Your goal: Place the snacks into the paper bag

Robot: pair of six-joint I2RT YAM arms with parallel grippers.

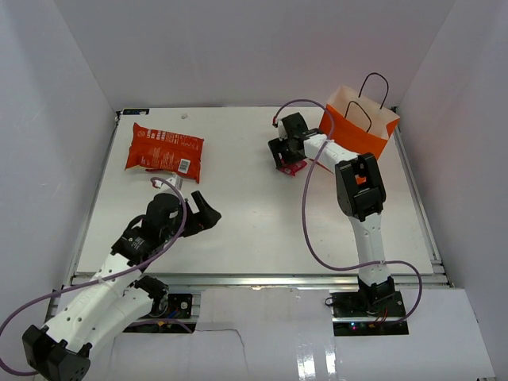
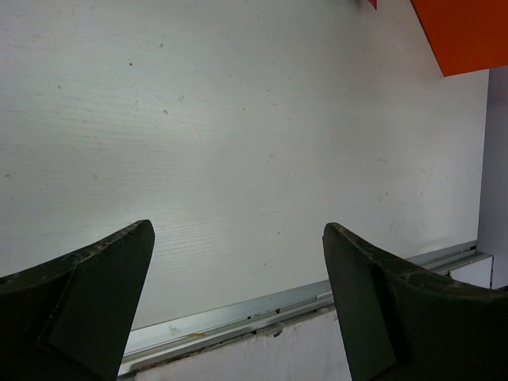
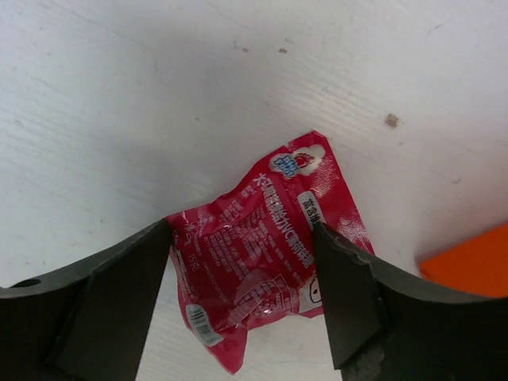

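Entry, single moment, all three views.

**Right arm:** You have the right end effector (image 1: 290,161) reached out over the far middle of the table (image 1: 254,222), just beside the left face of the orange paper bag (image 1: 359,127). The wrist view shows its two dark fingers spread wide, one on each side of a red candy wrapper (image 3: 266,238). The wrapper lies flat on the white surface, with its edges meeting the inner face of each finger. It looks uncrushed, so log this end effector (image 3: 240,274) as released: straddling the wrapper, not clamped on it. The wrapper carries white print and a small barcode at its lower corner. From above it shows as a red patch (image 1: 293,167) under the fingertips. A corner of the paper bag (image 3: 476,266) sits at the right edge of the wrist view, near the wrapper but apart from it.

**Left arm:** The left end effector (image 1: 208,208) sits over the near-left part of the table. Its jaws are apart and nothing is between them. Its wrist view (image 2: 238,238) shows mostly bare table and a slice of the orange bag (image 2: 464,32) at top right.

**Other items:** The red-orange chip bag (image 1: 164,149) lies flat at the far left, well apart from the paper bag. The paper bag stands upright at the far right, mouth open, with its black loop handles up.
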